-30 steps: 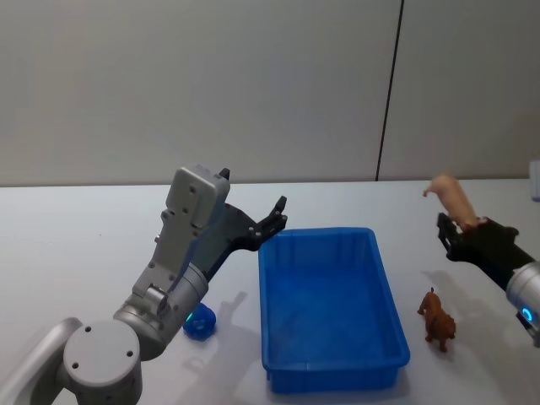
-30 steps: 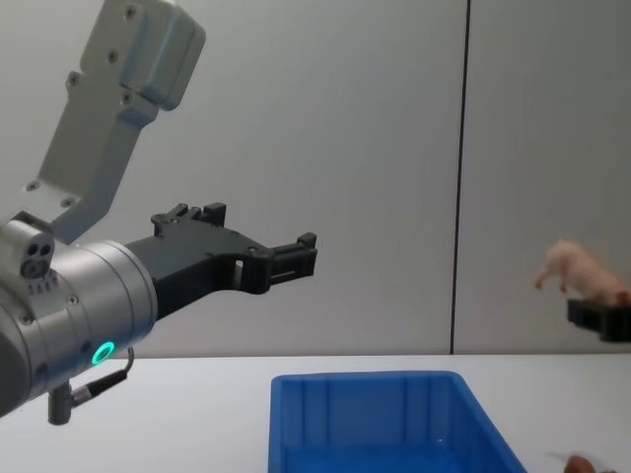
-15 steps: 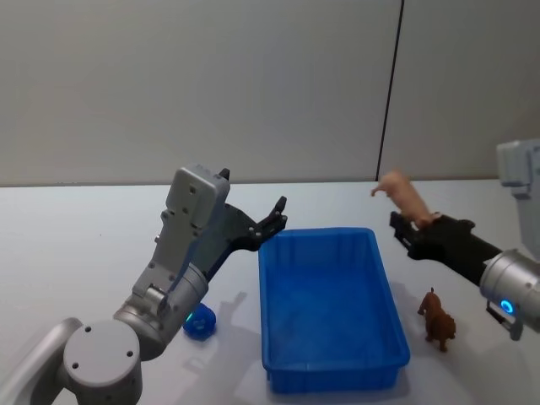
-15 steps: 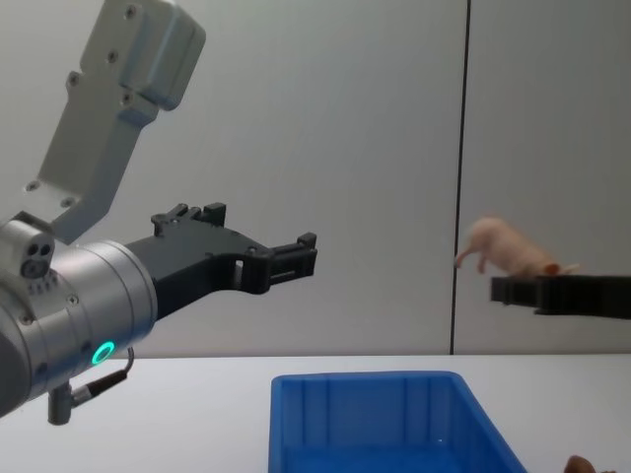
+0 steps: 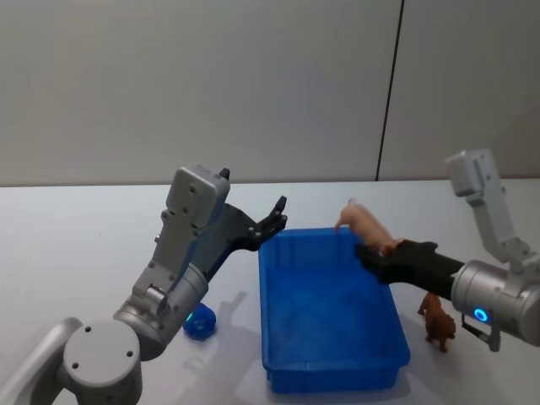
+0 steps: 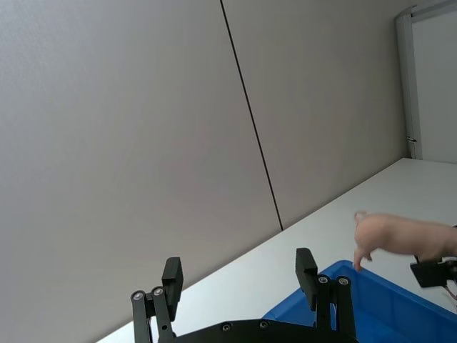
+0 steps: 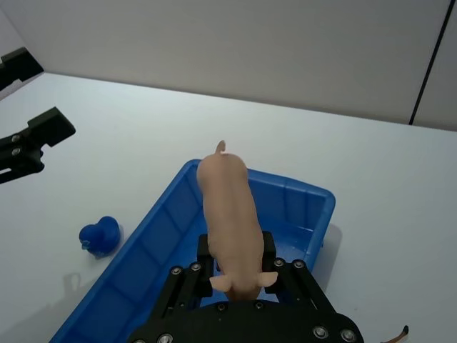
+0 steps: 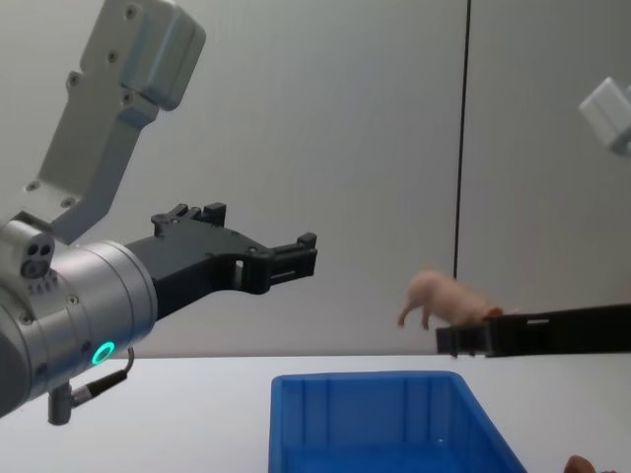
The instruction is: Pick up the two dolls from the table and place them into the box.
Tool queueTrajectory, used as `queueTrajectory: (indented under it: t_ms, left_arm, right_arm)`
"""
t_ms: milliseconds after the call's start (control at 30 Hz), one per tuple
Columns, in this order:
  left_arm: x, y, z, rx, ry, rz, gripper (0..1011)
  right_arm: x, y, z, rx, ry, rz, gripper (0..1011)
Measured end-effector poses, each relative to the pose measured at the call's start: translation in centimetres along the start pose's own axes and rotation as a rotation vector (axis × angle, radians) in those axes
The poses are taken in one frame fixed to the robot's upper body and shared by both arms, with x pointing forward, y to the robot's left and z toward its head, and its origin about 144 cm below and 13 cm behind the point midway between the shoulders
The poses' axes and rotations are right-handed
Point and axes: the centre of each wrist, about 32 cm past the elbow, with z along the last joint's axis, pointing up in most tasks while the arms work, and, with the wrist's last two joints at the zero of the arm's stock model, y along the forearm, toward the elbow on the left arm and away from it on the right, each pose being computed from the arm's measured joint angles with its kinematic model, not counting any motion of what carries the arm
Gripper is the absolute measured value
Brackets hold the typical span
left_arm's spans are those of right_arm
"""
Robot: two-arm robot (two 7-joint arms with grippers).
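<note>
A pink pig doll (image 5: 364,224) (image 7: 228,207) hangs above the right side of the blue box (image 5: 272,295), and my right gripper (image 5: 375,253) (image 7: 235,268) is shut on its head end. In the chest view the pig (image 8: 444,296) sits well above the box's rim (image 8: 365,377). A brown dog doll (image 5: 438,319) stands on the white table (image 5: 84,245) just right of the box. Over the box's far left corner my left gripper (image 5: 280,213) (image 6: 239,264) is raised and open, with nothing between its fingers.
A small blue toy duck (image 5: 201,321) (image 7: 100,236) lies on the table left of the box, under my left arm. The box's inside looks bare. A grey wall with a dark vertical seam rises behind the table.
My right gripper has carried the pink pig doll leftward, from over the table at the right to above the box. The left arm and the brown doll have not moved.
</note>
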Motion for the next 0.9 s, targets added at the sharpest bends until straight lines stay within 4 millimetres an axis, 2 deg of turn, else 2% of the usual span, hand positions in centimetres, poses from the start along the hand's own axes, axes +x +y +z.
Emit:
queueTrajectory:
  t_ms: [200,267,333,367,400,633,767,900]
  left_arm:
    - [0.0,0.0,0.0,0.0,0.0,0.0,1001]
    - [0.0,0.0,0.0,0.0,0.0,0.0,1001]
    - [0.0,0.0,0.0,0.0,0.0,0.0,1001]
    - [0.0,0.0,0.0,0.0,0.0,0.0,1001]
    - [0.0,0.0,0.0,0.0,0.0,0.0,1001]
    - [0.0,0.0,0.0,0.0,0.0,0.0,1001]
    - [0.0,0.0,0.0,0.0,0.0,0.0,1001]
    - [0.0,0.0,0.0,0.0,0.0,0.0,1001]
  right_arm:
    - [-0.32,0.47,0.04,-0.037,-0.002,0.014,504]
    - [-0.38,0.56,0.05,-0.044,-0.002,0.017,603]
    - [-0.46,0.66,0.07,-0.053,-0.002,0.02,642]
    - [-0.52,0.73,0.07,-0.059,-0.002,0.022,705]
    - [-0.52,0.73,0.07,-0.059,-0.002,0.022,705]
    - [-0.66,0.93,0.11,-0.074,-0.003,0.028,903]
    - [-0.63,0.89,0.16,-0.069,-0.003,0.027,995]
    - [-0.38,0.51,0.46,-0.042,-0.003,0.013,1001]
